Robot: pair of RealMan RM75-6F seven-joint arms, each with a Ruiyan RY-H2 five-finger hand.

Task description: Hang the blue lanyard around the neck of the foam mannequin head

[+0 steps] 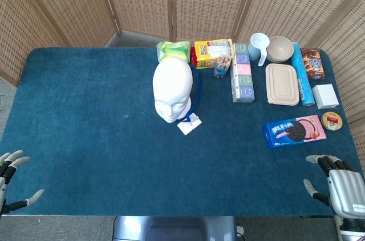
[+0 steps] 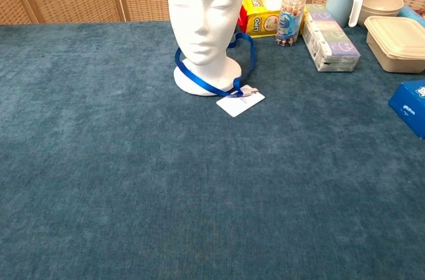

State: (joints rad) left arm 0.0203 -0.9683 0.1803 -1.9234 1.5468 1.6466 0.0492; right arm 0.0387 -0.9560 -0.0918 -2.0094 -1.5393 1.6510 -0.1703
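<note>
Looping around the neck of the foam mannequin head (image 2: 202,8), the blue lanyard (image 2: 206,83) lies far ahead of both hands, its white card (image 2: 240,101) on the cloth; left hand (image 1: 7,184) and right hand (image 1: 341,187) hover empty, fingers spread, at the table's near corners.

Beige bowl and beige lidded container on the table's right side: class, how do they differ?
The beige bowl is round and open-topped; the beige lidded container is rectangular, flatter and closed by its lid. The bowl sits farther back, beside the pale blue cup. Both share a similar beige colour.
</note>
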